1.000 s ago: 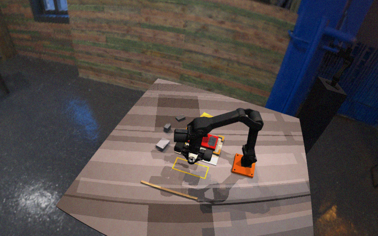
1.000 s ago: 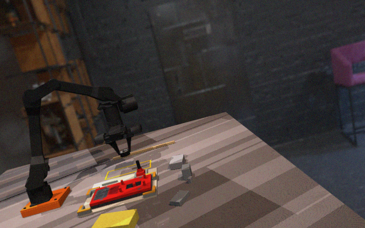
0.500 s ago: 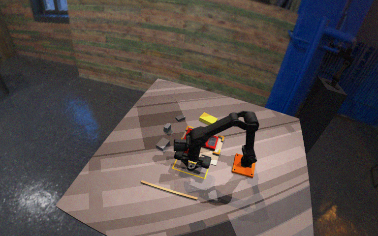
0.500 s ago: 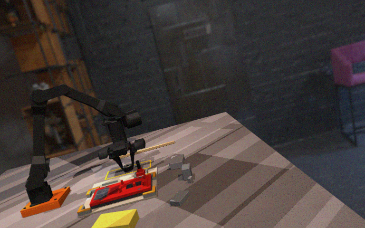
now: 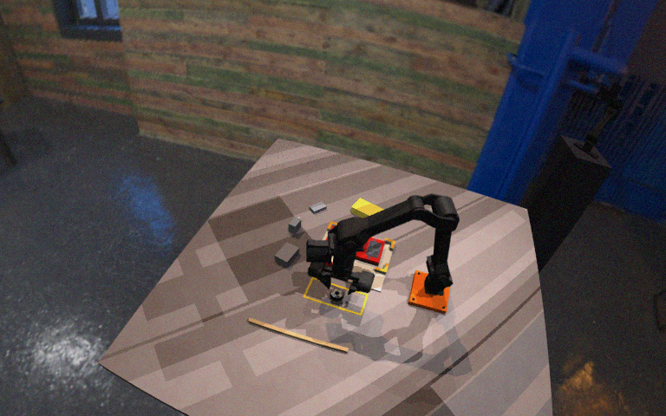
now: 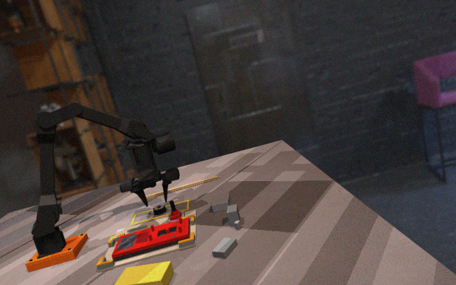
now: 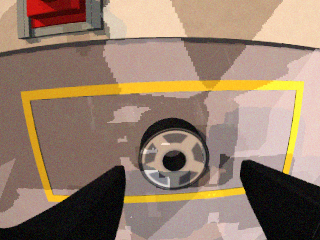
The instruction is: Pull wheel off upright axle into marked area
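The dark wheel (image 5: 336,294) (image 6: 160,209) (image 7: 190,159) with a pale spoked face appears to lie flat on the table, inside the yellow outline of the marked area (image 5: 365,303) (image 6: 188,204) (image 7: 120,88). It is nearer the outline's front line in the wrist view. My gripper (image 5: 339,290) (image 6: 156,203) (image 7: 184,172) is open, with a fingertip on each side of the wheel and a visible gap to each. In the exterior view the tips look slightly above it. The black axle (image 6: 172,205) stands bare on its red base (image 6: 175,215) (image 7: 57,12); the arm hides it in the top view.
A pale board (image 5: 378,282) (image 6: 197,221) (image 7: 145,20) with a red panel (image 6: 151,237) lies beside the marked area. Grey blocks (image 5: 286,255) (image 6: 224,247), a yellow block (image 5: 363,208) (image 6: 144,274) and a thin wooden strip (image 5: 297,335) (image 6: 188,186) lie around it.
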You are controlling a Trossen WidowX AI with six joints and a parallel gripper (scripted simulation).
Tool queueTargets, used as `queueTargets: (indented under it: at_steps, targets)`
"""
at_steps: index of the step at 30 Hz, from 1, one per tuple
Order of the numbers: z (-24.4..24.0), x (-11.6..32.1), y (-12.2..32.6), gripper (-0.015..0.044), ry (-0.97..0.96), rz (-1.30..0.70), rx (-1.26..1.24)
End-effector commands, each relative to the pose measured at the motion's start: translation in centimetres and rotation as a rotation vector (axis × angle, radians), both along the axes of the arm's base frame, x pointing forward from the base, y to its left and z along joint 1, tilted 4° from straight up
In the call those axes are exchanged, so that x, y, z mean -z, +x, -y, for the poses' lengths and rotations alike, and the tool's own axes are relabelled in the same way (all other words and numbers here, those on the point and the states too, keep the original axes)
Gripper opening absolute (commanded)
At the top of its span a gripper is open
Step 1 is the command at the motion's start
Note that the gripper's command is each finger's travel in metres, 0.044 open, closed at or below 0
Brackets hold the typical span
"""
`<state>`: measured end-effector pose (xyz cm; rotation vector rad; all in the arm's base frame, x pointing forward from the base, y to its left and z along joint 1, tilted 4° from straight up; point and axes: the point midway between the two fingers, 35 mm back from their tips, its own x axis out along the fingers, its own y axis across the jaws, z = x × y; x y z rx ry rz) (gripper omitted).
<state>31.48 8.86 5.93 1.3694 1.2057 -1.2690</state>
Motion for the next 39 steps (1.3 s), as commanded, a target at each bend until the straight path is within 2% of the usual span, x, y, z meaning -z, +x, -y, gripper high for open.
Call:
queueTargets:
  at_steps: [1, 4, 9, 10, 16, 39]
  targets:
    - [0.2, -3.4, 0.2, 0.0300, 0.001, 0.027, -0.001]
    - [0.3, -3.7, 0.1, 0.0300, 0.001, 0.028, -0.001]
    - [1.3, -5.3, -2.9, 0.0431, 0.003, 0.030, -0.002]
    - [1.6, -5.9, -3.9, 0.0440, 0.002, 0.028, -0.003]
    - [3.1, -7.8, -8.4, 0.0440, -0.001, 0.022, -0.001]
    - [3.1, -7.8, -8.4, 0.0440, -0.001, 0.022, -0.001]
